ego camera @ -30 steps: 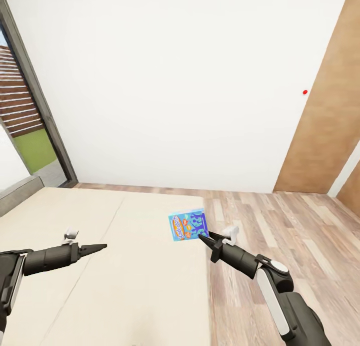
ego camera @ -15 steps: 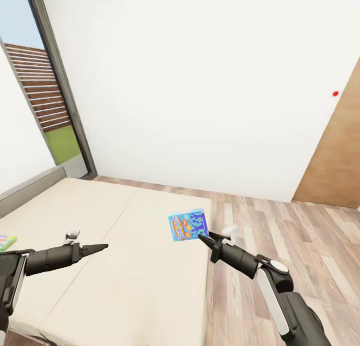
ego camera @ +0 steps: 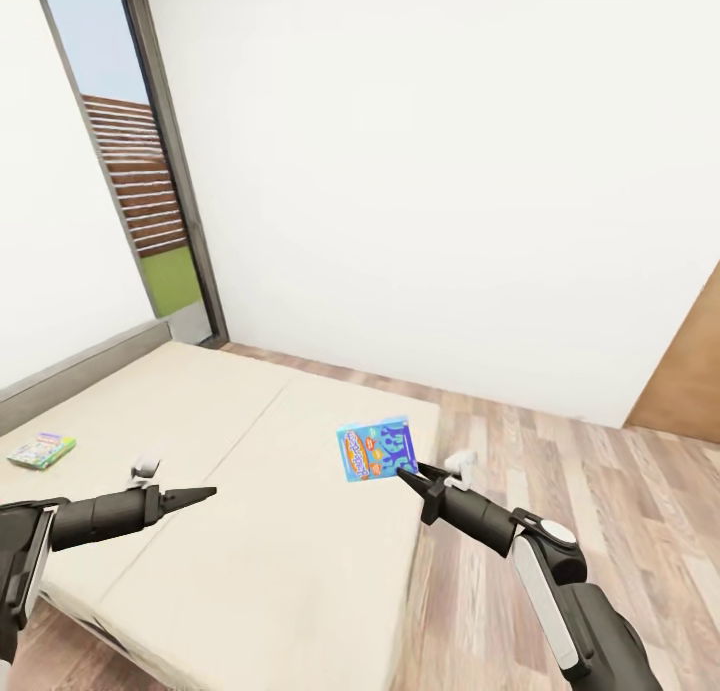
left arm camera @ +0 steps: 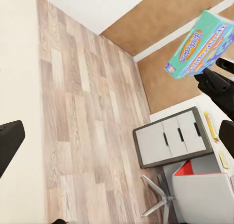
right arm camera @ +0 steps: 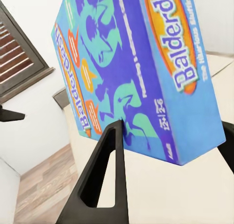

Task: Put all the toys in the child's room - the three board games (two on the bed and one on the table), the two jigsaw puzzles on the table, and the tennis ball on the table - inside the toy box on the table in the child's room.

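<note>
- Fingers of the right gripper (ego camera: 408, 474) pinch the lower corner of the blue board game (ego camera: 377, 449), holding it upright in the air above the bed's near right part; in the right wrist view one dark finger (right arm camera: 105, 180) crosses the front of the box's lower edge (right arm camera: 146, 73).
- Fingers of the left gripper (ego camera: 200, 493) stand wide apart with nothing between them, hovering over the bed (ego camera: 250, 531), well apart from the held box.
- That box is thin, rectangular and glossy, printed blue with teal shapes and an orange oval logo.
- A second board game (ego camera: 42, 450), flat and pale green with a busy cover, lies on the far left mattress half, near the grey bed frame.
- Two cream mattress halves meet along a seam; the surface looks soft and matte.
- Wood plank floor (ego camera: 600, 491) runs to the right of the bed, a plain white wall behind it, and a dark-framed window (ego camera: 170, 171) at the left.
- Seen from the left wrist: a grey drawer unit (left arm camera: 173, 136) and a chair base on the planks.
</note>
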